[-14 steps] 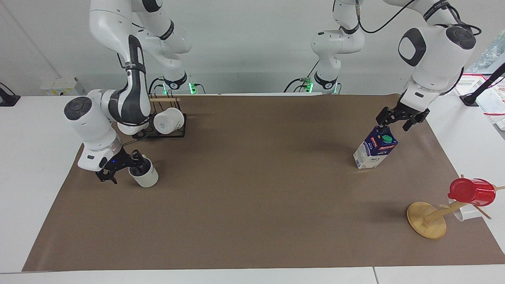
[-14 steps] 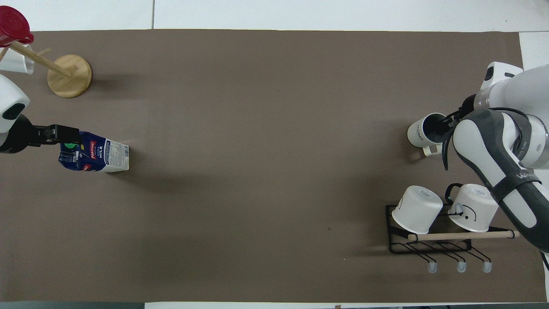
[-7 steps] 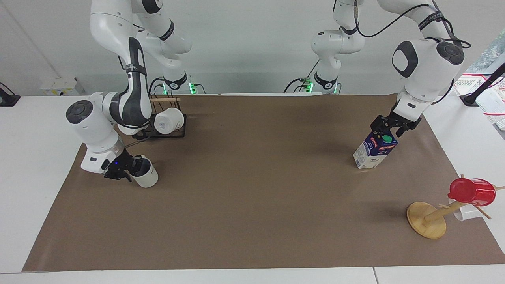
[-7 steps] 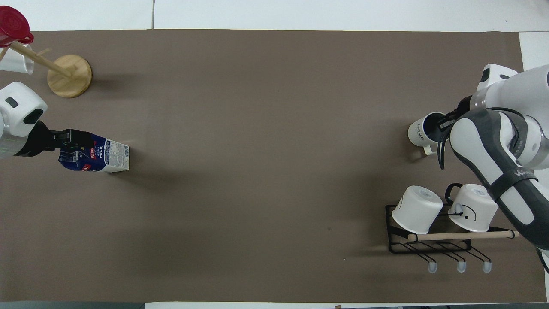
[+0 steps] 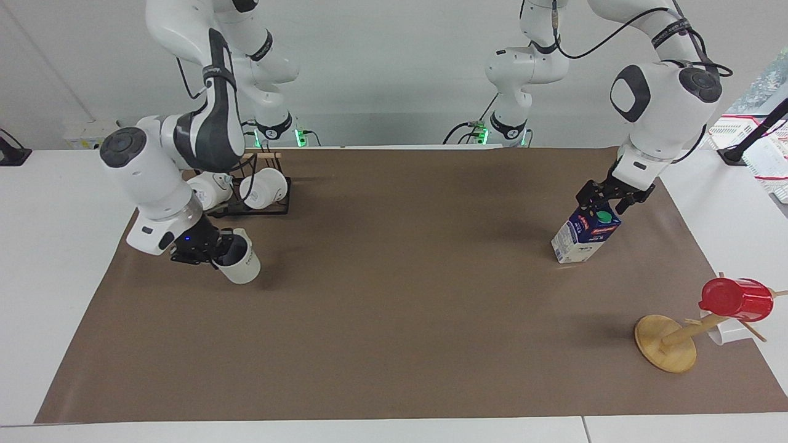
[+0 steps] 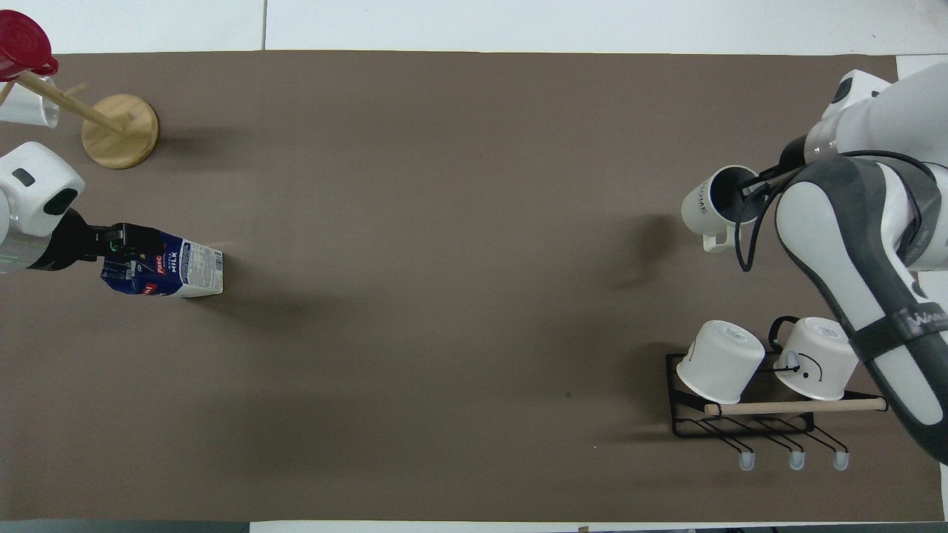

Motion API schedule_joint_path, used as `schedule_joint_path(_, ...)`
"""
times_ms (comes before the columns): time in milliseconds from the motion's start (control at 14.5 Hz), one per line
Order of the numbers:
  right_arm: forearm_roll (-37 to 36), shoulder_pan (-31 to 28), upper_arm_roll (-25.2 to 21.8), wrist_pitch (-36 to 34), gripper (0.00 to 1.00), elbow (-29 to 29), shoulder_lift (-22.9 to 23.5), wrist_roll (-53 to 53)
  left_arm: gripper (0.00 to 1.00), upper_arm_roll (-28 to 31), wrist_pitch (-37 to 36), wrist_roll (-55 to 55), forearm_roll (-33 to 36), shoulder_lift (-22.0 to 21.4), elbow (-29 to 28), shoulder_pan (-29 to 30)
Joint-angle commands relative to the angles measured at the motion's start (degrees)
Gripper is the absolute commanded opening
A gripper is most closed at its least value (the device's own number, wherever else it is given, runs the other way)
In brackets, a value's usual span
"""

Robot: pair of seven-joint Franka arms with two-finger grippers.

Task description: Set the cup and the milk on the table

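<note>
The cup (image 5: pixel 241 266) is an off-white mug with a grey inside. My right gripper (image 5: pixel 220 251) is shut on its rim and holds it tilted in the air over the brown sheet (image 5: pixel 394 320) at the right arm's end of the table (image 5: pixel 55 258). In the overhead view the cup (image 6: pixel 712 207) hangs from the right gripper (image 6: pixel 749 194), handle toward the robots. The milk (image 5: pixel 583 237) stands on the sheet at the left arm's end. My left gripper (image 5: pixel 602 206) is down on its gable top, open at the ridge by the green cap. It also shows in the overhead view, gripper (image 6: pixel 127 244) on milk (image 6: pixel 178 270).
A black wire rack (image 5: pixel 266 209) with two whiter mugs (image 6: pixel 722 360) stands nearer the robots than the cup. A wooden mug tree (image 5: pixel 667 344) with a red plastic cup (image 5: pixel 737 299) stands farther from the robots than the milk.
My right gripper closed on the cup and lifted it off the sheet, carrying it toward the table's middle. My left gripper came down onto the milk's top; the carton has not moved.
</note>
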Motion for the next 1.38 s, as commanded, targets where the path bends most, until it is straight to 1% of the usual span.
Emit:
schedule_joint_path(0,-3.1,6.8,0.2,0.7,0.00,1.2,0.4,12.0,1.00,0.1,1.0,-0.6,-1.2,-0.5,-0.4,-0.2)
schedule_joint_path(138,-4.4,11.7,0.2,2.1,0.00,0.4,0.3,21.3,1.00,0.1,1.3,-1.5,-1.2,-0.6,-0.6,-0.2)
schedule_joint_path(207,-4.4,14.0,0.2,2.8,0.00,0.1,0.5,23.8,1.00,0.1,1.7,-1.6,-1.2,-0.6,-0.9,-0.3)
schedule_joint_path(345,-4.4,17.0,0.3,4.4,0.00,-0.2,1.4,25.2,0.99,0.1,1.8,-1.6,-1.2,-0.7,-1.0,-0.3)
schedule_joint_path(483,-4.4,18.1,0.4,6.8,0.00,-2.1,1.4,26.6,0.96,0.1,3.4,-1.5,-1.2,-0.3,-1.1,-0.2)
schedule_joint_path(621,-4.4,20.8,0.4,7.6,0.00,-2.2,3.2,26.8,0.93,0.1,4.5,-1.4,-1.2,-0.2,-2.2,-0.2)
schedule_joint_path(759,-4.4,21.2,0.4,8.3,0.00,-2.6,3.6,26.0,0.91,0.1,4.9,-1.1,-1.2,0.3,-2.2,0.1)
schedule_joint_path(828,-4.4,21.2,0.4,8.6,0.00,-3.9,3.3,24.6,0.89,0.1,4.6,-1.1,-1.2,0.3,-2.2,0.0)
schedule_joint_path(897,-4.4,21.6,0.4,10.1,0.00,-5.9,2.7,24.2,0.70,0.1,4.6,-1.4,-1.2,0.3,-2.0,0.2)
schedule_joint_path(1034,-4.4,21.6,0.4,13.3,0.00,-9.2,1.9,24.2,0.00,0.1,4.8,-1.5,-1.2,0.4,-1.7,0.3)
schedule_joint_path(1172,-4.4,21.7,0.4,13.6,0.00,-9.7,1.7,24.4,0.00,0.3,4.9,-1.1,-1.2,0.4,-1.3,0.4)
schedule_joint_path(1310,-4.4,21.7,0.4,13.8,0.00,-10.4,1.4,24.7,0.00,0.3,2.9,-1.1,-1.1,0.1,1.7,0.4)
